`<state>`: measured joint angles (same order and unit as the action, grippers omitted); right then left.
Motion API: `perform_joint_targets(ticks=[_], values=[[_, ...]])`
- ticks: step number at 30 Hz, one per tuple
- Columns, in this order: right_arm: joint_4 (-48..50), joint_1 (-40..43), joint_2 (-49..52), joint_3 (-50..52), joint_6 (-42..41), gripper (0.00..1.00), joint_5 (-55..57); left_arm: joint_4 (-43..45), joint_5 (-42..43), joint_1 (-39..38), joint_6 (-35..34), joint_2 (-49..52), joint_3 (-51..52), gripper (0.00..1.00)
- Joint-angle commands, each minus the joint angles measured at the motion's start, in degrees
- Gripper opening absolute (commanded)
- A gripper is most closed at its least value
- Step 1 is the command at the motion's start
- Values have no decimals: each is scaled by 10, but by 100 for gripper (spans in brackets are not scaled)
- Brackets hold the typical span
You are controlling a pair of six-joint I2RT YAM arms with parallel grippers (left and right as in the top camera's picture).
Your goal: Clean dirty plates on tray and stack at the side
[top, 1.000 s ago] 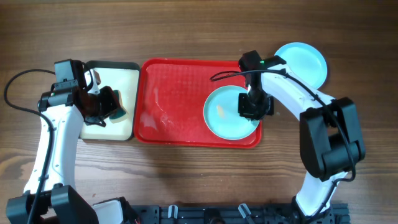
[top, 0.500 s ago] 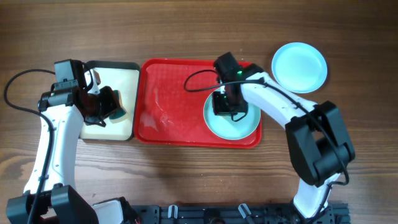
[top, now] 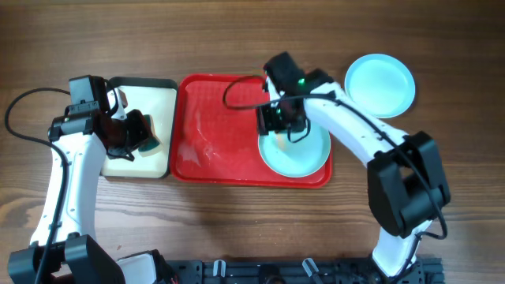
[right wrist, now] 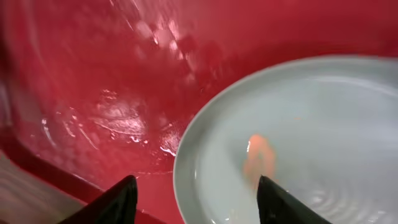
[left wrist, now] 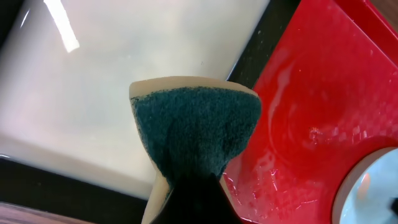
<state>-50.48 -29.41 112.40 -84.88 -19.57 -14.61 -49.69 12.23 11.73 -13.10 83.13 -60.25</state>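
Note:
A pale blue plate (top: 298,152) lies on the right part of the red tray (top: 213,134). In the right wrist view the plate (right wrist: 311,143) carries an orange smear. My right gripper (top: 276,118) hangs open over the plate's left rim, and that rim runs between its two fingertips (right wrist: 119,200). A second pale blue plate (top: 379,84) rests on the table beyond the tray's right end. My left gripper (top: 131,134) is shut on a green-faced sponge (left wrist: 196,130), which it holds above the cream tray (left wrist: 93,93).
The black-rimmed cream tray (top: 162,102) sits against the red tray's left end. Wet streaks glisten on the red tray floor (right wrist: 112,118). Bare wooden table (top: 237,47) surrounds both trays.
My right gripper has travelled left across the plate from its right side to its left rim, and its jaws have opened. The left arm and sponge have not moved.

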Motion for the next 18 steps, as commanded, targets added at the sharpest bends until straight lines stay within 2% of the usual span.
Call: perform_joint_targets(ticks=[1,12,18], values=[[-20,27,-24,-38,31,66,-7,0,-2,-3,7,-8,4,4],[-27,129,-24,-38,46,84,-1,10,-30,-3,7,-7,4,4],[-28,154,-24,-38,46,90,63,16,-30,-3,7,9,4,4]])
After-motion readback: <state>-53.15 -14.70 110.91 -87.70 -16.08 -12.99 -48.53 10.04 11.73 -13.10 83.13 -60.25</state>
